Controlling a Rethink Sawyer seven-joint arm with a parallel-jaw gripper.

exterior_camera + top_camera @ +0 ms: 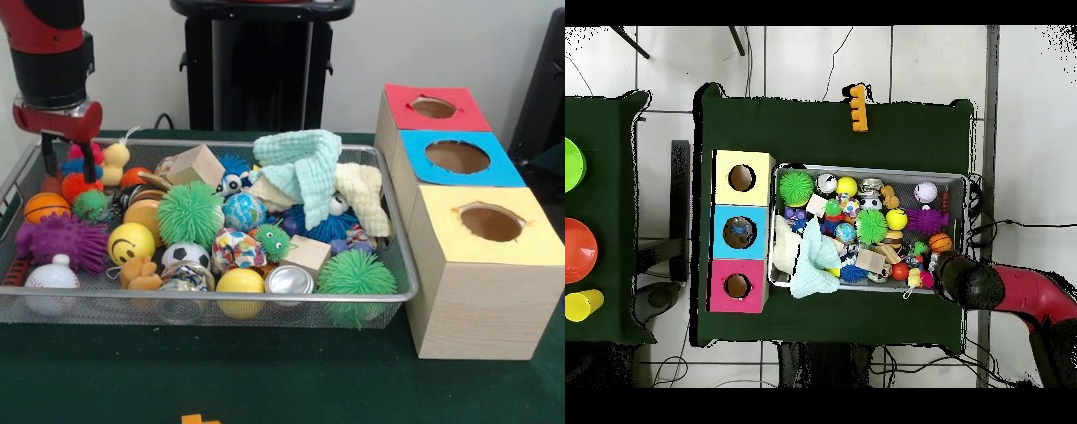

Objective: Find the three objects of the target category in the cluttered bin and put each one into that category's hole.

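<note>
The hand [78,168] hangs low over the far left corner of the bin [402,287] in the front view, its tips down among small red, blue and pink spiky toys. The hand is spread and holds nothing.

Risks from this position:
- The corner is crowded. A closing hand may take two toys at once, or pinch a soft spike and lose the toy on lifting.
- The yellow duck [116,162] and the orange ball [46,207] lie just beside the hand; a sideways move may push them against the rim or over it.
- The holes are at the opposite end of the bin. A weak grasp is likely to fail on the long carry across the heap.

Containers:
- The bin stands on the green table [265,380], heaped with balls, spiky toys, wooden blocks and a green cloth [305,163] on top.
- Just beside the bin stand three boxes in a row: red [433,108], blue [457,157], yellow [491,223]. Each has one round hole on top. Their contents cannot be determined.
</note>
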